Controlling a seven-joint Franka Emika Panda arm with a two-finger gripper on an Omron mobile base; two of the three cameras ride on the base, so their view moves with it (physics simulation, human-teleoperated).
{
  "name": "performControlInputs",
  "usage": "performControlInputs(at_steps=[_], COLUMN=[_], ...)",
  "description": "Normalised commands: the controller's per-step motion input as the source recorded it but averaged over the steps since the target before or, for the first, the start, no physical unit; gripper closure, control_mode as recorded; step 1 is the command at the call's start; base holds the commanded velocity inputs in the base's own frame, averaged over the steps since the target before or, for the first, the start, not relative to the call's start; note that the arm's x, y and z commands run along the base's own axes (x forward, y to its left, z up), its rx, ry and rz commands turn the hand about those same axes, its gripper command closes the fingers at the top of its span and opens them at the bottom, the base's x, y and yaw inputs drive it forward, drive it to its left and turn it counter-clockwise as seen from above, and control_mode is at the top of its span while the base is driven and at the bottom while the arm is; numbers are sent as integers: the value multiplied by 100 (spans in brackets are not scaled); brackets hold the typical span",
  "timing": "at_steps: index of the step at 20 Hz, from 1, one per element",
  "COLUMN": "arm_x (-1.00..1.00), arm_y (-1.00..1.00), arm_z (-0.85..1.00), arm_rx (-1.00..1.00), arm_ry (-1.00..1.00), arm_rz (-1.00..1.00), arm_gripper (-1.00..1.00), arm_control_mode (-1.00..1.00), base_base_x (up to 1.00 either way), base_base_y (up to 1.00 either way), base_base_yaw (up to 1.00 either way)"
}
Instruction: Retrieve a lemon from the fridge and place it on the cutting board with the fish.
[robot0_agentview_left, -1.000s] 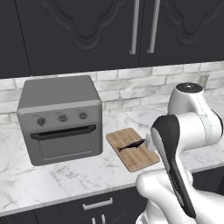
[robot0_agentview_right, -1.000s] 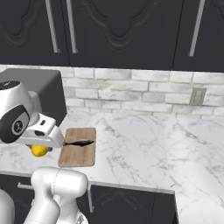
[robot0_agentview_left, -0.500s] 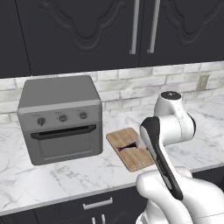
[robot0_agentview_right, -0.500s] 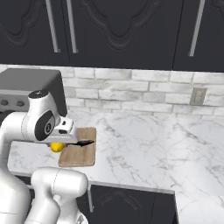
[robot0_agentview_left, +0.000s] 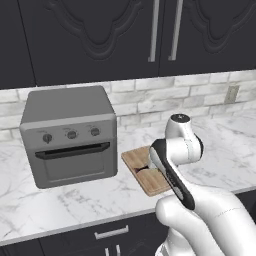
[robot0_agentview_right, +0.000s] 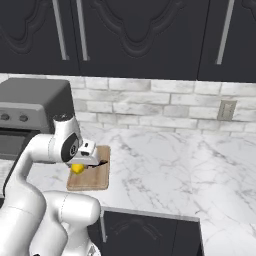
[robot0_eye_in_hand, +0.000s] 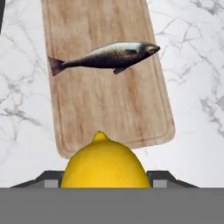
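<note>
lemon (robot0_eye_in_hand: 105, 162): yellow, stuck between the gripper's (robot0_agentview_right: 86, 161) jaws, hanging just above the near end of the board (robot0_eye_in_hand: 105, 109)
gripper: partly open, clamped on the lemon
fish (robot0_eye_in_hand: 103, 56): lying crosswise on the board's far half, well clear of the lemon
board: sits on the marble counter (robot0_agentview_right: 175, 165), right beside the oven (robot0_agentview_left: 70, 135)

My arm (robot0_agentview_left: 200, 210) is glossy white, built of rounded, tube-like segments that swell toward a bulky base shell. A long dark strip runs along one link in the left base view, rounded at both ends. The joint cap at the top is a flat, near-black disc set in the white housing. In the right base view a round dark joint face sits on the elbow housing, and my end effector (robot0_agentview_right: 82, 161) body is a small white block with dark detailing.
</note>
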Motion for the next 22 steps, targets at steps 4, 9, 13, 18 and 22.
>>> performControlInputs(at_steps=[4,9,13,18,22], arm_x=[51,41,25,3,0], arm_y=[0,0,0,0,0], arm_z=[-67,-57,-32,-14,-31], arm_rx=[0,0,0,0,0], arm_ry=[2,4,0,0,0], arm_rz=[-3,-2,0,0,0], arm_gripper=[100,100,100,100,100], arm_control_mode=[-100,-100,-100,-100,-100], base_base_x=[0,0,0,0,0], base_base_y=[0,0,0,0,0], base_base_yaw=[0,0,0,0,0])
